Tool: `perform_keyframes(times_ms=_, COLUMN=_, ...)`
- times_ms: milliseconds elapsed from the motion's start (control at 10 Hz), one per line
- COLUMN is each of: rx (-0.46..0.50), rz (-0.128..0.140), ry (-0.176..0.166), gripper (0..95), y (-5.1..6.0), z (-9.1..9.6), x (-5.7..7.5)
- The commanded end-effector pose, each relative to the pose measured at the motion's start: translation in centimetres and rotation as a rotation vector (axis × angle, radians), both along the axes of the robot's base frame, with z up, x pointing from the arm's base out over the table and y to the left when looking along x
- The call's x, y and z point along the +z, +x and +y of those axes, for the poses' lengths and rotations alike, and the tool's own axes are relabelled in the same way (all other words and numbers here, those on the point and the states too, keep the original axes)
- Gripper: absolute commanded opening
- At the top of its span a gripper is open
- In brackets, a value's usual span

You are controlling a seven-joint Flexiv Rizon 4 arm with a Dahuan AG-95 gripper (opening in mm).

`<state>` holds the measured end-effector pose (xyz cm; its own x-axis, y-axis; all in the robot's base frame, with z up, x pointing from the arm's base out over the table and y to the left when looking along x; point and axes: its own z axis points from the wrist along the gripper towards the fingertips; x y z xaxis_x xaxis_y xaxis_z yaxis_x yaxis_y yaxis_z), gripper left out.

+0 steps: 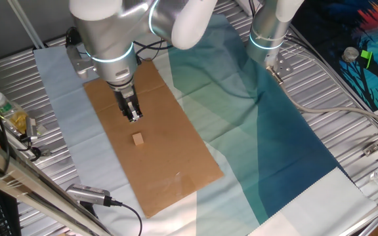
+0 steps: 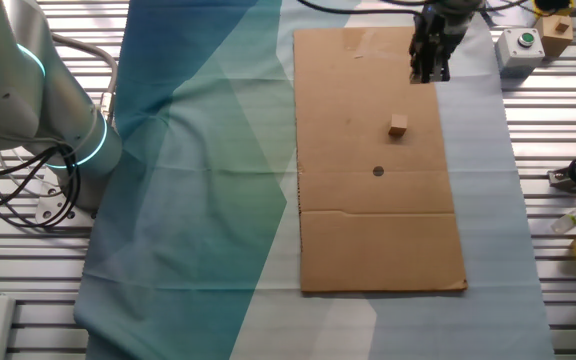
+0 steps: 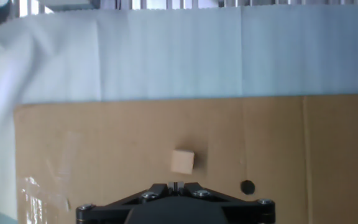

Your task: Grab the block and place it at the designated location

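Observation:
The block is a small pale wooden cube lying on the brown cardboard sheet. It also shows in the other fixed view and in the hand view. The designated location is a black dot on the cardboard, a short way from the block; it shows in the hand view and is not visible in the first fixed view. My gripper hangs above the cardboard, apart from the block, with its jaws together and nothing between them. It also shows in the other fixed view and the hand view.
A blue-green cloth covers the table beside the cardboard. A second arm's base stands at the back. A bottle and a cabled device lie at the left edge. A green-button box sits near the cardboard's corner.

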<state>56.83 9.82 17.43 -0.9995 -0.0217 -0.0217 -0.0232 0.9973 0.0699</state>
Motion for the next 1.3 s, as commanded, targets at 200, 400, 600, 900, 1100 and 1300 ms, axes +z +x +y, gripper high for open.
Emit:
perform_keyframes(times_ms=200, rx=0.011, rz=0.004, ry=-0.018, gripper=0.0, y=-0.1, z=-0.1, x=-0.3)
perform_keyframes(times_ms=400, rx=0.016, rz=-0.004, ry=-0.013, gripper=19.0, y=-0.5, z=-0.5, x=-0.8)
perform_keyframes(times_ms=600, rx=0.024, rz=-0.012, ry=-0.02, gripper=38.0, y=-0.5, z=-0.7, x=-1.3)
perform_keyframes(times_ms=900, rx=0.026, rz=-0.015, ry=-0.019, gripper=57.0, y=-0.4, z=-0.8, x=-2.0)
perform_keyframes(times_ms=1100, rx=0.031, rz=-0.018, ry=-0.021, gripper=57.0, y=-0.1, z=-0.9, x=-3.2)
perform_keyframes(times_ms=1300, rx=0.018, rz=-0.018, ry=-0.02, gripper=57.0, y=0.1, z=-1.1, x=-4.8)
